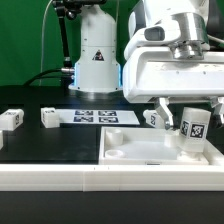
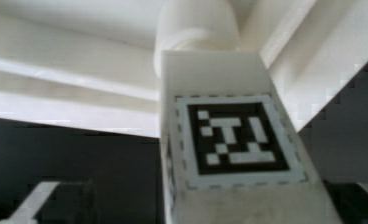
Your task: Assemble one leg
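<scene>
My gripper (image 1: pixel 192 114) is open by a leg (image 1: pixel 193 130), a small white block with a black-and-white tag facing the camera. It stands upright over the right end of the large white tabletop panel (image 1: pixel 150 160), its lower end at the panel's surface. In the wrist view the leg (image 2: pixel 231 130) fills the middle, and its far end meets the white panel (image 2: pixel 92 70). My fingers (image 2: pixel 35 203) show dark on either side of the leg. I cannot tell whether the leg sits in a socket.
Three more legs lie on the black table: one at the exterior view's far left (image 1: pixel 10 119), one beside the marker board (image 1: pixel 50 116), one just behind the panel (image 1: pixel 155 118). The marker board (image 1: pixel 97 116) lies mid-table. A round socket (image 1: pixel 117 152) shows in the panel.
</scene>
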Controlling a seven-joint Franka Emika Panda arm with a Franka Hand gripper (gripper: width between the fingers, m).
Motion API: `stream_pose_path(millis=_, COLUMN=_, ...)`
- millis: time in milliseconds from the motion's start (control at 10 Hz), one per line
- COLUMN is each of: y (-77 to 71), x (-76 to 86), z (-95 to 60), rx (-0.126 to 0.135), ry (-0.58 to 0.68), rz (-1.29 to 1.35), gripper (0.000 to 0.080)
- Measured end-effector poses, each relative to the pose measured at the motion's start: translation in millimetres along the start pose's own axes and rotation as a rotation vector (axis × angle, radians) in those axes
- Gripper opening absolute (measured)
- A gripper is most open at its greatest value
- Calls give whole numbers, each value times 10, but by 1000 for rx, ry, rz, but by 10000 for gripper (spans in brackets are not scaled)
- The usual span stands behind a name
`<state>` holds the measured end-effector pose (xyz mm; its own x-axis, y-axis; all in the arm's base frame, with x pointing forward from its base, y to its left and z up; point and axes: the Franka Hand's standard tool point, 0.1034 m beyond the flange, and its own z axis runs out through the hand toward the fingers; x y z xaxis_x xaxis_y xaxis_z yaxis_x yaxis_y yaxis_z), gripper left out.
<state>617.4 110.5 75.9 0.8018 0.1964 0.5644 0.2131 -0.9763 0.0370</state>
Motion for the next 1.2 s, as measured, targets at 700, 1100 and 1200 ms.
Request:
stream_pose_path(millis=700, y=27, x=170, z=-148, rx=1, ry=-3, rz=-26, gripper=649)
stream_pose_path(millis=1100, y=88, x=123, z=-96, rx=5, ry=-64, rz=-21, gripper=649)
stream_pose_path(millis=1200, y=93, x=104, z=-66, rx=18, ry=-136, rz=-12, gripper=649)
